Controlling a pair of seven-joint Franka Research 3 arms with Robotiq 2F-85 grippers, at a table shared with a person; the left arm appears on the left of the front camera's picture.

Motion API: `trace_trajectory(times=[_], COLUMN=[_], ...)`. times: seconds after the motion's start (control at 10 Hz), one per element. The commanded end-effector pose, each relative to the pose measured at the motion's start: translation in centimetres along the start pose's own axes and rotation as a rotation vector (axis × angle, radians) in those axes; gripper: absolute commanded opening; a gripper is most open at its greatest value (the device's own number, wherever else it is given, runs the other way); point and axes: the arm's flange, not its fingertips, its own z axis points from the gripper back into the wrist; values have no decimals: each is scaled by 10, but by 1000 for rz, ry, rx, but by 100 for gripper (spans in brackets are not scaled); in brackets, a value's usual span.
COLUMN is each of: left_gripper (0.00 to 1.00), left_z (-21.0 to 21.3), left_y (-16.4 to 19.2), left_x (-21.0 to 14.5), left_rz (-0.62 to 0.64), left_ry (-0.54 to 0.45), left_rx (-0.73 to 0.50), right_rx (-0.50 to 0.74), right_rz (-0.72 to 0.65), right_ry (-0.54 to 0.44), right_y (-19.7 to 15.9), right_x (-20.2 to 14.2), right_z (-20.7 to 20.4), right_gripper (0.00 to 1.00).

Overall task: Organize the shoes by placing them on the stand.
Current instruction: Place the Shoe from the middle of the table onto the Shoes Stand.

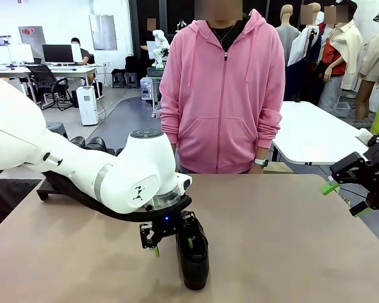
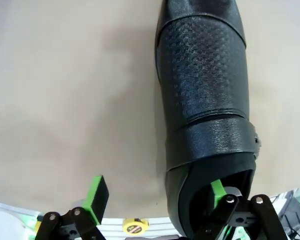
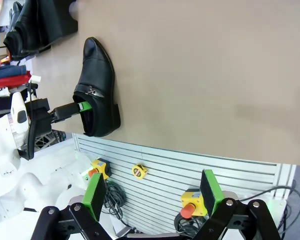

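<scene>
One black leather shoe [image 1: 194, 259] lies on the tan table near its front edge. My left gripper [image 1: 174, 247] is down over its heel end, open. In the left wrist view one green pad [image 2: 217, 192] is inside the opening of the shoe [image 2: 205, 100], and the other pad [image 2: 96, 199] stands wide of it over bare table. My right gripper [image 1: 344, 200] hovers open and empty at the table's right edge. The right wrist view shows the same shoe [image 3: 97, 90] and, at the far left, the black stand [image 3: 60, 22] with other shoes [image 3: 22, 27] on it.
A person in a pink hoodie [image 1: 224, 95] stands at the far side of the table, hands down. The stand [image 1: 47, 187] sits at the back left, mostly behind my left arm, with shoes [image 1: 88, 144] showing above the arm. A white table [image 1: 316, 132] stands behind on the right.
</scene>
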Motion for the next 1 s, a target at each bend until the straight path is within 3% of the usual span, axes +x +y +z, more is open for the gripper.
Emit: trace_trajectory(times=[0.0,0.9], left_gripper=[0,0], left_z=[5,25], left_y=[-8,-7], left_x=[2,-9], left_rz=[24,-41], left_ry=[-17,-27], left_rx=[13,-6], right_rx=[33,33], right_rz=[24,24], right_ry=[1,1], right_y=[0,0], right_x=[3,3], right_z=[3,3], right_gripper=[100,100])
